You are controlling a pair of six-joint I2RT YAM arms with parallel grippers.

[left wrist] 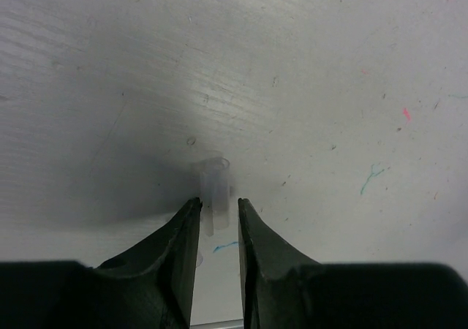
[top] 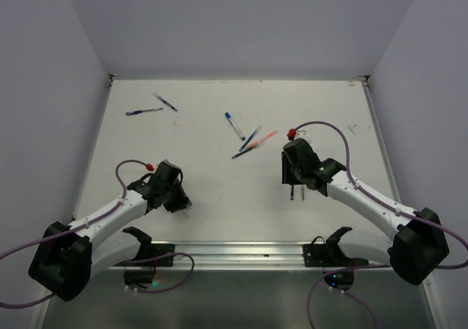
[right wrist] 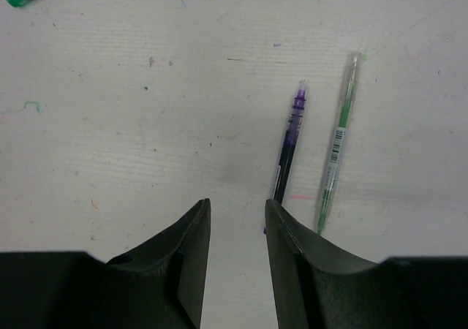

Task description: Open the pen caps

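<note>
Hovering left claw (left wrist: 219,202) released, clear cap (left wrist: 213,179) between its tips.
Empty, parted right claw (right wrist: 237,205); purple pen (right wrist: 289,150) and green pen (right wrist: 338,142) at 1 o'clock.

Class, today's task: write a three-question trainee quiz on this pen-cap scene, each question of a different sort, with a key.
1. True or false: the right jaws are clamped on a pen.
2. What lies at the tips of the left jaws? A) a clear cap B) a coin C) an eraser
3. Fill in: in the right wrist view, beside the green pen and closer to the jaws, lies a ____ pen.

Key: 1 false, only bare table shows between them; 2 A; 3 purple pen.
</note>
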